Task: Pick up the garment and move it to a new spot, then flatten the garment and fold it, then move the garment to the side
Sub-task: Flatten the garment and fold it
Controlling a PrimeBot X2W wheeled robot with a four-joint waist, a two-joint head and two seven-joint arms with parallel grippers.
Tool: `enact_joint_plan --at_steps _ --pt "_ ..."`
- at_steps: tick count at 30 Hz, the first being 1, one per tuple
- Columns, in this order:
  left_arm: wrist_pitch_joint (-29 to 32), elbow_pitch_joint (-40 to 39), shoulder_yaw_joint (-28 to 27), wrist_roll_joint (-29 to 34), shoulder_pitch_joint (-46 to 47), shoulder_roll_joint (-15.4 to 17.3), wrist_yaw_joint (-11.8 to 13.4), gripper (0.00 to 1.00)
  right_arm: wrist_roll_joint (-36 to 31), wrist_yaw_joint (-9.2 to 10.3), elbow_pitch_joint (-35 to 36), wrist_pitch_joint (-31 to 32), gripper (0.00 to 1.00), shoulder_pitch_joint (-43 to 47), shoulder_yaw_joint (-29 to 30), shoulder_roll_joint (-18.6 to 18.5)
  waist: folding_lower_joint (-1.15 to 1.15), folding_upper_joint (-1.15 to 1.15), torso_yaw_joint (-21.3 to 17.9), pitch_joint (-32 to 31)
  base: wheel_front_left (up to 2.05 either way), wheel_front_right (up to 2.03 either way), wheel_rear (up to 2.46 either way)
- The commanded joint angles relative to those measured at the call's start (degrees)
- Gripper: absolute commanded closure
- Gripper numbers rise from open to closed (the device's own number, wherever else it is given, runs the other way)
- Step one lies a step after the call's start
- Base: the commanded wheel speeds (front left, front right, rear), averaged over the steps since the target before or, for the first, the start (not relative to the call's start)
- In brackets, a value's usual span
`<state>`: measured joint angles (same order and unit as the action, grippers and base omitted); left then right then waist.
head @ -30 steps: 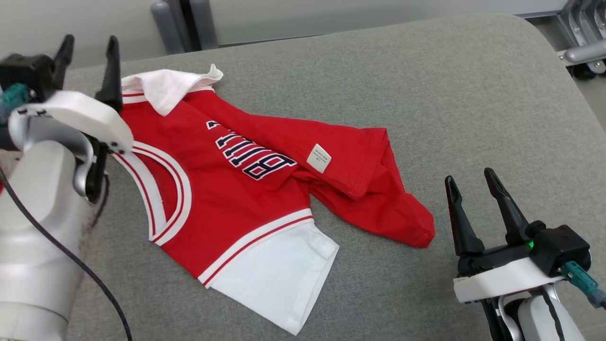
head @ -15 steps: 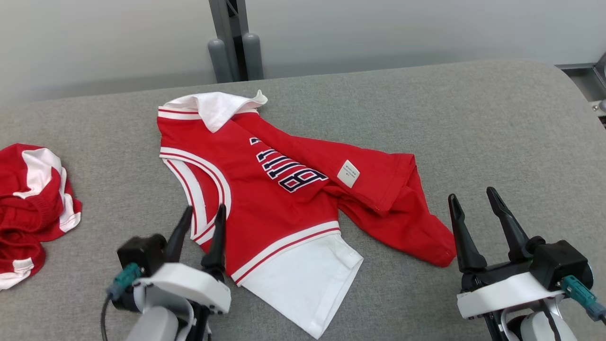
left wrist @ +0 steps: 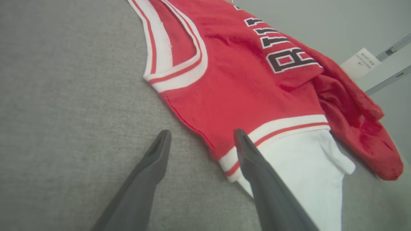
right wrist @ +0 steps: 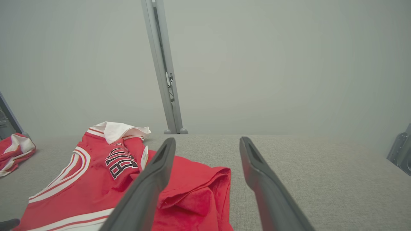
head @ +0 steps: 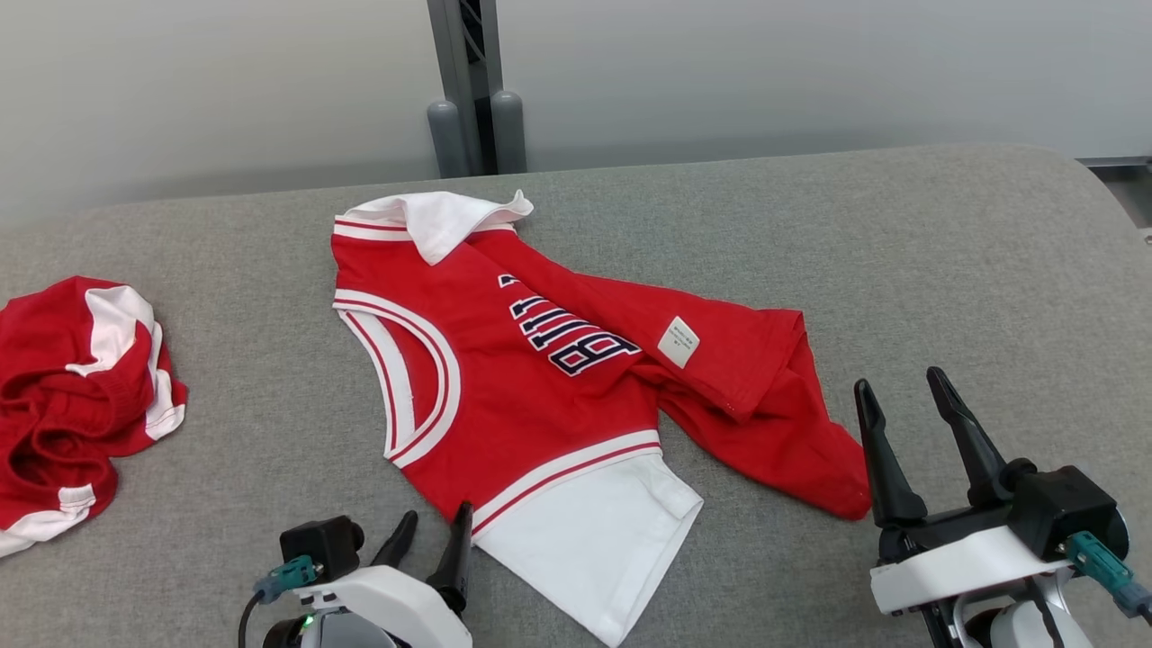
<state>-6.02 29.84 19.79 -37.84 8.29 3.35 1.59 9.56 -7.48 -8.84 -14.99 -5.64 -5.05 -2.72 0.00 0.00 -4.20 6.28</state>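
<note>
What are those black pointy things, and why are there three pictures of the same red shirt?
The black pointy things are a robot's hands, called grippers. Each has two long dark fingers that pinch like tongs. The big picture comes from a camera on the robot's head, looking down at a grey cloth-covered table. In it the left gripper is at the bottom, close to the shirt's edge, and the right gripper is at the lower right. Both are open and hold nothing.

The other two pictures come from little cameras on the robot's wrists, looking along the fingers, so the same shirt looks closer and tilted.

On the table lies a red jersey with white parts and dark letters, partly folded over itself. Far to the left sits a crumpled red and white garment.
</note>
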Motion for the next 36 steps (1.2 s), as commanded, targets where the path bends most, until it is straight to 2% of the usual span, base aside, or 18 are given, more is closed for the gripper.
enact_joint_plan --at_steps 1,5,6,7,8,12,16,19,25,27,28,29,30,36 --pt "0.82 0.37 0.21 -0.57 0.93 0.21 0.08 0.0 -0.37 -0.03 -0.1 -0.29 0.0 0.25 -0.07 -0.34 0.0 0.0 -0.28 -0.02 0.0 0.0 0.0" --pt "4.15 2.89 0.68 -3.06 2.17 -0.06 -0.05 0.0 -0.73 -0.03 -0.01 -0.29 0.0 -0.08 -0.22 -0.34 0.0 0.0 -1.18 0.12 0.0 0.0 0.0" --pt "4.2 3.56 0.79 -3.35 2.58 -0.09 -0.24 0.4 -0.75 -0.03 0.01 -0.3 0.0 -0.04 -0.18 -0.34 0.0 0.0 -1.36 0.15 0.0 0.0 0.0" --pt "4.22 4.22 0.86 -3.72 2.96 -0.13 -0.42 0.94 -0.73 -0.03 -0.02 -0.3 0.0 0.06 -0.06 -0.34 0.0 0.0 -1.47 0.17 0.0 0.0 0.0" --pt "3.89 4.94 1.1 -3.37 3.48 -0.14 -0.25 1.0 -0.89 -0.03 -0.07 -0.3 0.0 0.17 -0.01 -0.34 0.0 0.0 -1.58 0.17 0.0 0.0 0.0" --pt "-0.18 6.68 0.64 -1.23 5.52 1.54 0.77 1.0 -1.34 -0.03 -0.2 -0.29 0.0 0.62 0.55 -0.34 0.0 0.0 -1.74 0.05 0.0 0.0 0.0" --pt "-4.62 7.04 -0.78 0.78 6.16 5.0 2.24 1.0 -2.28 -0.03 -0.2 -0.29 0.0 1.44 2.66 -0.34 0.0 0.0 -1.04 -0.06 0.0 0.0 0.0" --pt "-5.57 6.7 -1.45 1.46 6.09 6.71 2.9 1.0 -2.74 -0.03 -0.39 -0.29 0.0 1.63 3.83 -0.34 0.0 0.0 -0.71 -0.19 0.0 0.0 0.0" --pt "-7.03 5.98 -2.68 4.06 5.14 11.68 6.11 1.0 -4.37 -0.03 -1.64 -0.3 0.0 2.14 7.57 -0.34 0.0 0.0 -0.28 -0.46 0.0 0.0 0.0" --pt "-7.32 5.12 -3.28 4.05 4.88 12.25 7.0 1.0 -4.83 -0.03 -2.01 -0.29 0.0 2.04 7.84 -0.32 0.0 0.0 -0.23 -0.49 0.0 0.0 0.0" --pt "-7.47 4.58 -3.59 3.8 4.8 12.41 7.0 0.85 -4.82 -0.03 -2.18 -0.29 0.0 2.02 7.86 -0.33 0.0 0.0 -0.22 -0.49 0.0 0.0 0.0" --pt "-7.63 4.02 -3.72 3.61 4.61 12.48 6.77 0.45 -4.86 -0.03 -2.33 -0.29 0.0 2.02 7.83 -0.34 0.0 0.0 -0.24 -0.53 0.0 0.0 0.0" --pt "-7.7 3.38 -3.96 3.35 4.37 12.38 6.82 0.0 -4.97 -0.03 -2.35 -0.3 0.0 2.07 7.72 -0.34 0.0 0.0 -0.27 -0.57 0.0 0.0 0.0" --pt "-8.73 -2.34 -4.43 4.26 2.33 11.51 7.82 0.0 -5.17 -0.03 -2.44 -0.3 0.0 2.68 7.12 -0.34 0.0 0.0 -0.44 -1.1 0.0 0.0 0.0"
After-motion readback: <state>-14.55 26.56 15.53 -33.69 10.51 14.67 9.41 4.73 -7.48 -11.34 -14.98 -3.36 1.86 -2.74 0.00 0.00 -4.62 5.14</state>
